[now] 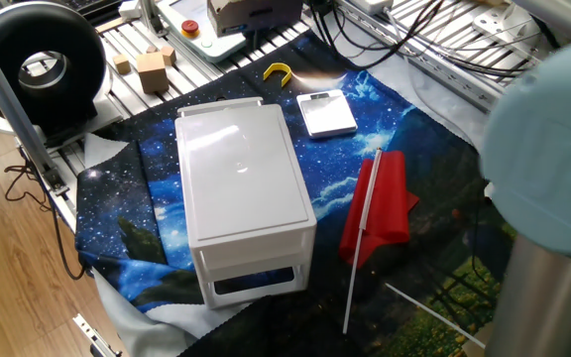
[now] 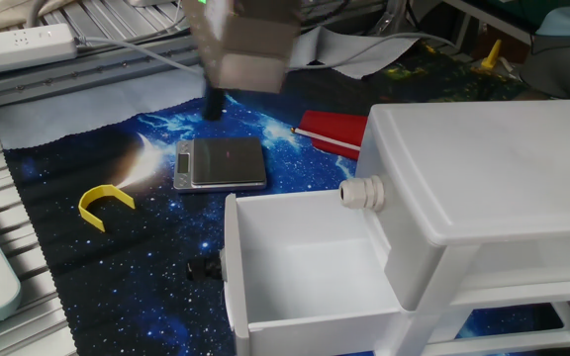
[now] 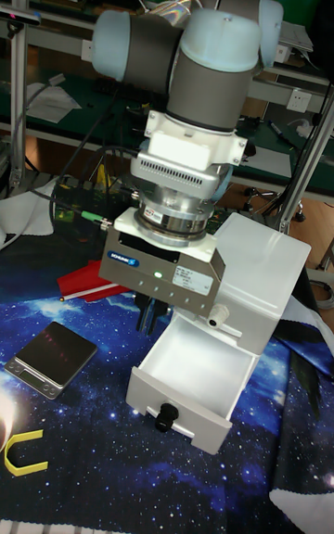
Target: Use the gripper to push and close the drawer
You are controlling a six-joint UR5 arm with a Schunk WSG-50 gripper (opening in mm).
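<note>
Now end effector [image 2: 213, 102] hovers in front of drawer, beside scale [image 2: 221, 163], gripper nearly shut; drawer [image 2: 305, 262] open.

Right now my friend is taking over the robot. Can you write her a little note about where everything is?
Claw: hanging in the air in front of the open drawer, beside the small scale, holding nothing. It is blurred, but nearly shut.
Drawer: the lower one of the white cabinet, pulled far out and empty inside. Its black knob faces the starry cloth.
Done: nothing yet; the claw is not touching the drawer.
Left: bring the claw to the drawer front, then push it in until it sits flush.
</note>
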